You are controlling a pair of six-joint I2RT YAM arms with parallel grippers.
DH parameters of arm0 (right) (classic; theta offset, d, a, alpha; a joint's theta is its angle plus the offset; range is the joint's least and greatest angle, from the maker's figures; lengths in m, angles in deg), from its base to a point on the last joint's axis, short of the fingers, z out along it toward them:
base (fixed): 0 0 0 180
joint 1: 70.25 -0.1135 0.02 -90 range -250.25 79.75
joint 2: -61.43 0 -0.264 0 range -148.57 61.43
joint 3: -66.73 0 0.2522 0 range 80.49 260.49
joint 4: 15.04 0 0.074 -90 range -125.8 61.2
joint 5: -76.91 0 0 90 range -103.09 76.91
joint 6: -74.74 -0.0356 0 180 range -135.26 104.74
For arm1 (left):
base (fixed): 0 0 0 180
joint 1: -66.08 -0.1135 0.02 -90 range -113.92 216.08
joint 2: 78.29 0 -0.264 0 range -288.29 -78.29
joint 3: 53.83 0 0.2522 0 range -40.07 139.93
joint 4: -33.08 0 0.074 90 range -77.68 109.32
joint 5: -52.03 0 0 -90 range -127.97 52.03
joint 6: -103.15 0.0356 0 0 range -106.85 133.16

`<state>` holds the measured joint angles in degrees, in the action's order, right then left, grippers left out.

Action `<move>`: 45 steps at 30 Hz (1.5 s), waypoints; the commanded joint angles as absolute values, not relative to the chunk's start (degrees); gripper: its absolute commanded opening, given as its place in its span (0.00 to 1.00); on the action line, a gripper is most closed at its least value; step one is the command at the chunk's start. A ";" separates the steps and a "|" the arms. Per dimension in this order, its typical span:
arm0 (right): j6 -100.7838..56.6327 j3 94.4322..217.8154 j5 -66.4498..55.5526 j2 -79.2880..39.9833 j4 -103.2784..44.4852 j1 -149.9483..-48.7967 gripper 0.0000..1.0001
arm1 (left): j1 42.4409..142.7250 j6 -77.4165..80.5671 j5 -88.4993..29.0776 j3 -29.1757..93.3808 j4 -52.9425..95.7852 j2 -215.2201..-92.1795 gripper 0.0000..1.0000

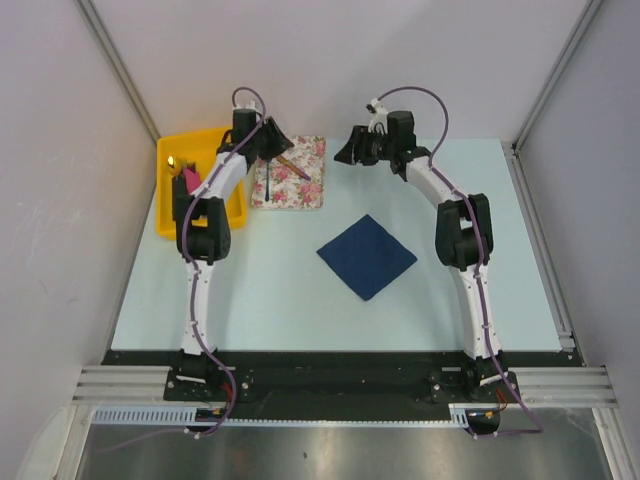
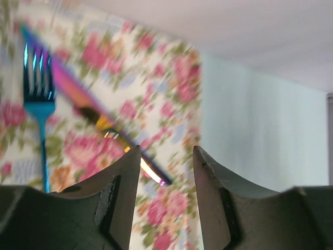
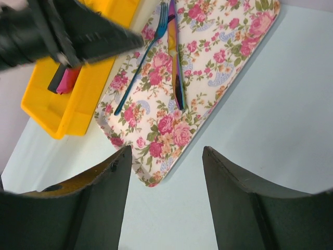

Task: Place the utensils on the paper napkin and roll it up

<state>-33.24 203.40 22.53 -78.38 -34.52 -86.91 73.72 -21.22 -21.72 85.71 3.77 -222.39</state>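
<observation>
Pickup is in hand: the left end effector [image 2: 166,174] hangs wide and empty over the knife [image 2: 78,98] on the floral mat [image 2: 161,78]; next, lower and pinch its handle.

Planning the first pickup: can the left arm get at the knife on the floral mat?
Probably yes. The left gripper is open right by the knife, which lies uncovered on the floral mat; only the fork is close beside it.
</observation>
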 commanded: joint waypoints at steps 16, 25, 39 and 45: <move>-34.07 203.36 20.32 -71.99 -36.80 -85.10 0.59 | 76.01 -24.90 -27.16 102.57 9.39 -234.64 0.08; -33.72 207.13 18.20 -73.13 -38.99 -84.31 0.58 | 75.49 -23.85 -30.93 103.38 0.17 -235.80 0.00; -32.66 209.17 21.27 -74.80 -42.07 -83.87 0.56 | 75.40 -15.61 -25.41 80.36 -14.01 -217.61 0.00; -32.93 206.53 22.68 -73.58 -41.19 -83.87 0.56 | 75.75 -7.78 -30.76 86.92 -11.00 -213.47 0.22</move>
<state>-33.24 207.64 20.65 -75.89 -41.86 -83.98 75.56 -15.16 -27.43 81.45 -12.06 -219.68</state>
